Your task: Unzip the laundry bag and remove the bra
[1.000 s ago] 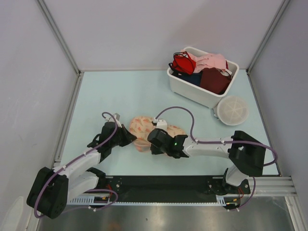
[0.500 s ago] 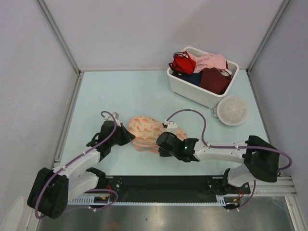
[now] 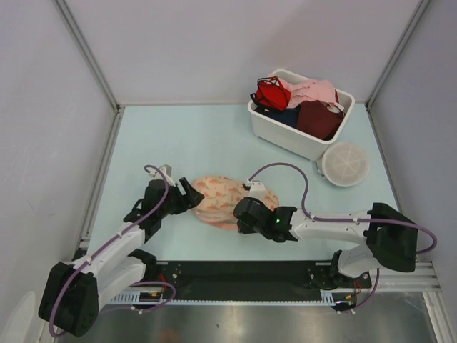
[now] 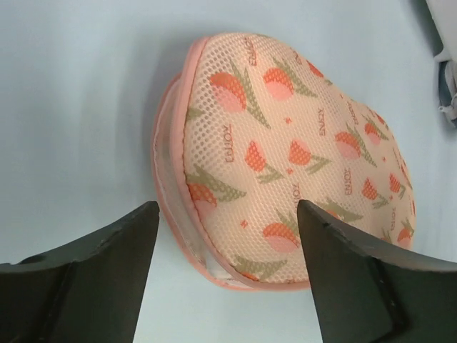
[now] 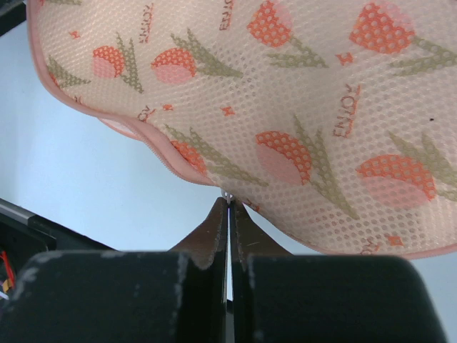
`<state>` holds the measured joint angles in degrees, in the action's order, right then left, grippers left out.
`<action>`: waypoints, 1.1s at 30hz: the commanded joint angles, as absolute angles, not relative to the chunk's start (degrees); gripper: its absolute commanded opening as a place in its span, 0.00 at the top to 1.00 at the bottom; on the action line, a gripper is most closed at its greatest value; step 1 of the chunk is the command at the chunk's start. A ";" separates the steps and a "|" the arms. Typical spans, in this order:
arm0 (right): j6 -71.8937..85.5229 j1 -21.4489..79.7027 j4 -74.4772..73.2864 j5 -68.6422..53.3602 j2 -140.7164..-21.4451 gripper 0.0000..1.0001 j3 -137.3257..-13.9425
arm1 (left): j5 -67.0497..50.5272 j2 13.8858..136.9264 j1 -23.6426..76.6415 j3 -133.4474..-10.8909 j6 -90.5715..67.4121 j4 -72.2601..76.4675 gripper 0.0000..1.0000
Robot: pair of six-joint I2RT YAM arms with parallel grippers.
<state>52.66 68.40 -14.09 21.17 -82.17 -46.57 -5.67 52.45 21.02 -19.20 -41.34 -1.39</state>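
Observation:
The laundry bag [image 3: 220, 196], peach mesh with an orange tulip print, lies flat between my two arms. My left gripper [image 3: 191, 195] stands open at the bag's left end, its fingers either side of the rounded edge [image 4: 226, 214] without touching it. There the pink seam [image 4: 173, 207] is parted and a pale strip shows inside. My right gripper [image 3: 240, 213] is shut on the small metal zipper pull [image 5: 227, 194] at the bag's near edge [image 5: 229, 201]. The bag [image 5: 300, 93] fills the top of the right wrist view. The bra is hidden.
A white bin [image 3: 284, 136] at the back right holds a red bra [image 3: 272, 93], a pink garment [image 3: 314, 92] and dark clothes. A round white mesh disc [image 3: 345, 163] lies just in front of it. Grey walls close in the left, right and back.
My left gripper has opened and let go of the bag's left end. My right gripper slid right along the near edge with the zipper pull, and the bag stretched out flatter.

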 commanded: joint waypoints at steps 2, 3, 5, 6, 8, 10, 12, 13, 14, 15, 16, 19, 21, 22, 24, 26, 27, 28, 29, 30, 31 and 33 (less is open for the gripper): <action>51.51 68.99 -14.85 25.31 -79.28 1.00 -46.14 | -4.04 49.92 20.48 -19.16 -39.46 -1.58 0.11; 51.33 69.08 -14.77 25.92 -79.10 1.00 -46.14 | -4.48 50.01 20.57 -18.90 -39.38 -1.32 0.10; 51.24 69.08 -14.50 26.63 -78.84 1.00 -46.05 | -5.44 50.27 20.57 -17.50 -39.81 -0.62 0.09; 51.24 69.08 -14.50 27.15 -78.66 1.00 -46.05 | -6.06 50.27 20.57 -16.88 -40.16 -0.27 0.09; 51.15 69.08 -14.33 27.42 -78.75 1.00 -46.05 | -7.55 50.19 20.65 -15.13 -40.87 1.84 0.09; 51.50 69.08 -14.15 27.86 -79.01 1.00 -46.14 | -7.91 49.14 21.00 -14.07 -40.96 1.93 0.09; 51.77 69.17 -13.98 28.12 -79.19 1.00 -46.14 | -8.17 47.91 21.18 -12.31 -41.39 2.11 0.08; 52.03 69.34 -13.89 28.39 -79.10 1.00 -46.06 | -8.26 47.12 21.27 -11.52 -42.09 2.37 0.08; 52.03 69.35 -13.63 28.56 -79.19 1.00 -45.79 | -8.70 45.54 21.27 -10.21 -42.53 3.07 0.08; 52.03 69.43 -13.36 28.83 -79.36 1.00 -45.79 | -8.88 44.92 21.44 -9.59 -42.97 3.51 0.08; 52.12 69.69 -13.19 28.92 -79.37 1.00 -45.70 | -9.05 44.13 21.53 -8.97 -43.94 3.95 0.07; 52.12 70.22 -12.04 28.83 -80.24 1.00 -45.35 | -9.41 41.84 22.32 -7.47 -45.43 5.27 0.07; 51.94 70.58 -11.08 28.48 -81.46 1.00 -45.53 | -9.05 40.52 22.85 -6.95 -46.23 5.54 0.07; 51.86 71.01 -10.73 28.30 -81.91 1.00 -45.70 | -9.05 40.17 23.03 -6.86 -46.49 5.62 0.07; 51.85 71.28 -10.46 28.21 -83.05 1.00 -46.40 | -8.70 39.20 23.55 -6.86 -47.19 5.89 0.07; 51.68 71.72 -10.28 28.04 -84.63 1.00 -46.93 | -8.70 39.29 23.99 -6.77 -47.55 6.59 0.06; 51.68 71.81 -10.11 27.95 -85.16 1.00 -47.54 | -8.88 39.90 24.34 -6.77 -47.98 6.85 0.06; 51.68 71.98 -9.67 27.78 -86.12 1.00 -47.72 | -8.96 40.42 24.69 -6.59 -48.16 7.38 0.06; 51.42 72.07 -9.41 27.43 -86.57 1.00 -47.99 | -8.96 41.04 25.48 -6.59 -48.43 8.43 0.06; 51.24 72.07 -9.14 27.16 -87.09 1.00 -48.51 | -8.53 42.61 25.84 -6.59 -48.51 8.87 0.07; 50.98 72.16 -8.53 26.90 -87.62 1.00 -48.69 | -8.18 43.41 26.27 -6.50 -48.60 9.66 0.07; 50.28 72.25 -8.09 26.02 -89.20 1.00 -49.22 | -7.74 45.43 26.89 -6.33 -48.69 10.72 0.10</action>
